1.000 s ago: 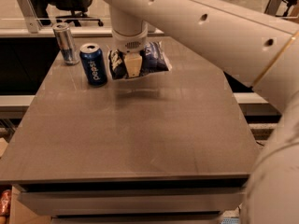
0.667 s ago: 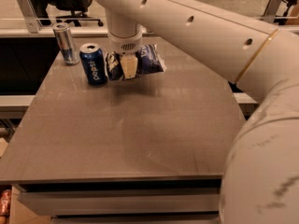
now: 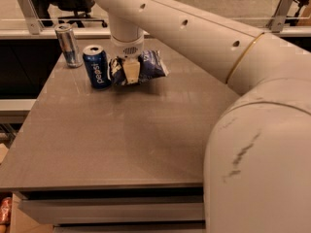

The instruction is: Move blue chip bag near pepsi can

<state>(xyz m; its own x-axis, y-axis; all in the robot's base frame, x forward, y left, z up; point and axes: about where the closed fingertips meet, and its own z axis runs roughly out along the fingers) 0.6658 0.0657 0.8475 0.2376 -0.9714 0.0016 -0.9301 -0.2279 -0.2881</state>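
The blue chip bag [image 3: 150,64] is a crinkly navy foil bag at the back of the grey table [image 3: 121,140], just right of the pepsi can [image 3: 96,66]. The can is short and blue with white lettering and a silver top, and it stands upright. My gripper [image 3: 129,72] reaches down from the large white arm and is opening at the left end of the bag. The bag sits at or just above the tabletop, almost touching the can.
A slimmer, taller silver-and-blue can [image 3: 68,45] stands at the table's back left corner. A railing and a dark chair are behind the table. My white arm [image 3: 233,81] fills the right side of the view.
My gripper has carried the chip bag a little to the left and down, closer to the pepsi can. The cans have not moved.
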